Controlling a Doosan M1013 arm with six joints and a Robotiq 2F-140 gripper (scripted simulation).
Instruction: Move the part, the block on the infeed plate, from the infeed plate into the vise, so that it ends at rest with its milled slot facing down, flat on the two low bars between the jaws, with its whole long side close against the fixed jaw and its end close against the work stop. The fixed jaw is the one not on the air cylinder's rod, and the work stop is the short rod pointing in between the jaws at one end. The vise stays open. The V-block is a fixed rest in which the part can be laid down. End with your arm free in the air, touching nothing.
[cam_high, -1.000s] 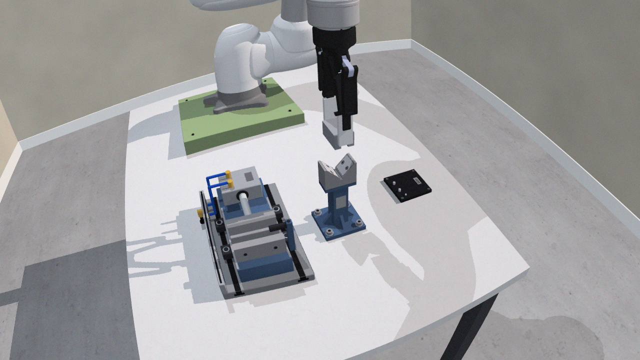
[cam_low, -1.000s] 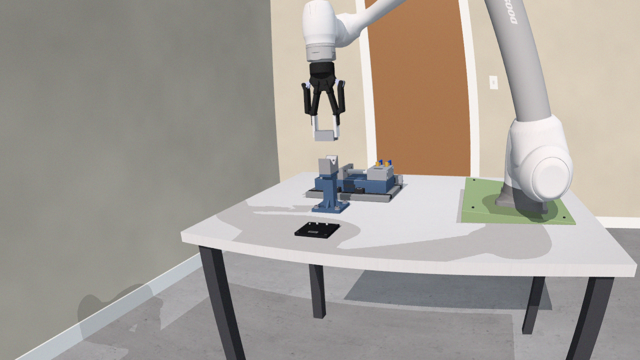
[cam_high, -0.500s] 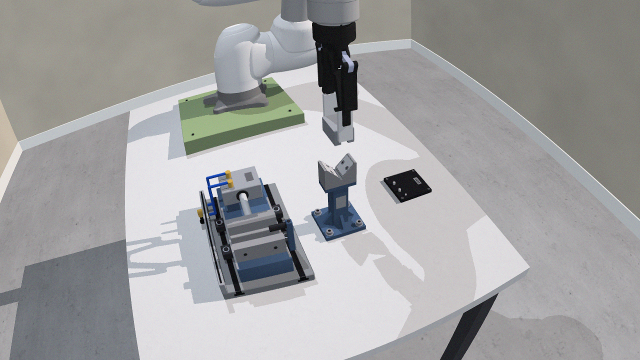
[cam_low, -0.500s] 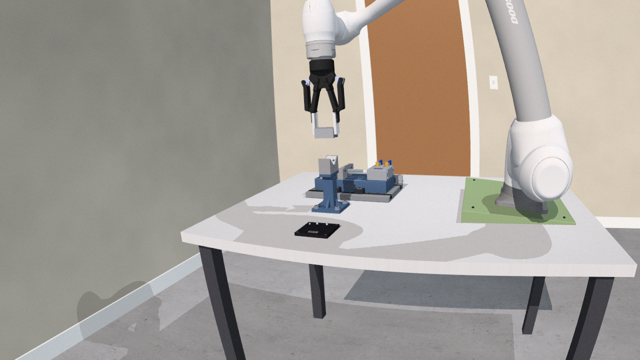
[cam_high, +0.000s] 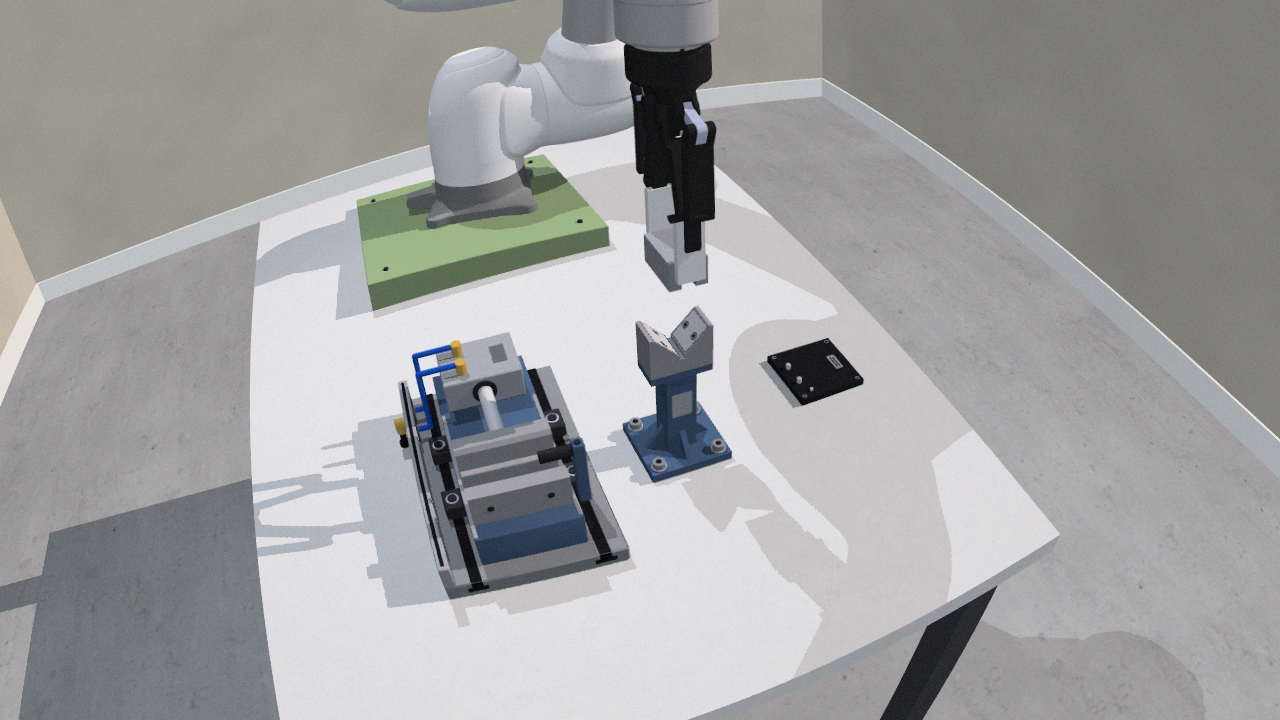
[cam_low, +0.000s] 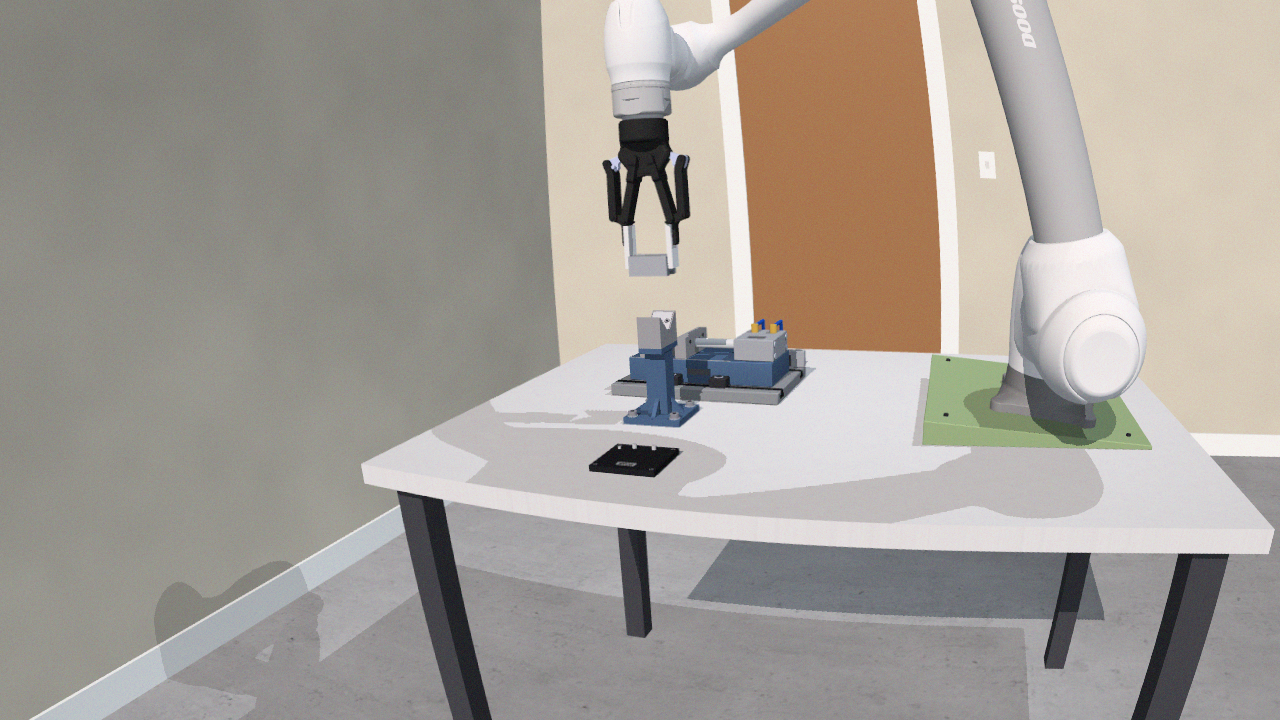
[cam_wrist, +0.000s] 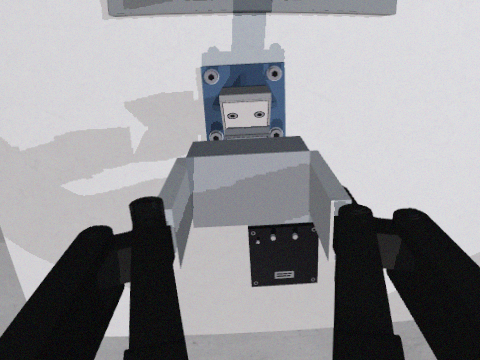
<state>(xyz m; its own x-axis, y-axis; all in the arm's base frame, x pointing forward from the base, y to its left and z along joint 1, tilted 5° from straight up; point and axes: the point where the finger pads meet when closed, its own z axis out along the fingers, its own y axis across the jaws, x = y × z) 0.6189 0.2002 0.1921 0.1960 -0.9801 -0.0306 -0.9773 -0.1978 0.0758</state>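
Note:
My gripper (cam_high: 677, 261) (cam_low: 650, 260) (cam_wrist: 248, 177) is shut on the part (cam_high: 659, 261) (cam_low: 648, 265) (cam_wrist: 250, 188), a grey block, and holds it level in the air well above the V-block (cam_high: 675, 344) (cam_low: 657, 335) (cam_wrist: 246, 115). I cannot tell which way its slot faces. The black infeed plate (cam_high: 814, 370) (cam_low: 631, 460) (cam_wrist: 283, 259) is bare. The vise (cam_high: 505, 456) (cam_low: 733, 358) stands open to the left of the V-block, with the fixed jaw (cam_high: 523, 505) at its near end and the work stop (cam_high: 554, 456) pointing in from its right side.
The arm's green base plate (cam_high: 483, 237) (cam_low: 1029, 411) lies at the back of the white table (cam_high: 716, 582). The air cylinder (cam_high: 483, 367) with blue tubing sits at the vise's far end. The V-block stands on a blue pedestal (cam_high: 677, 429).

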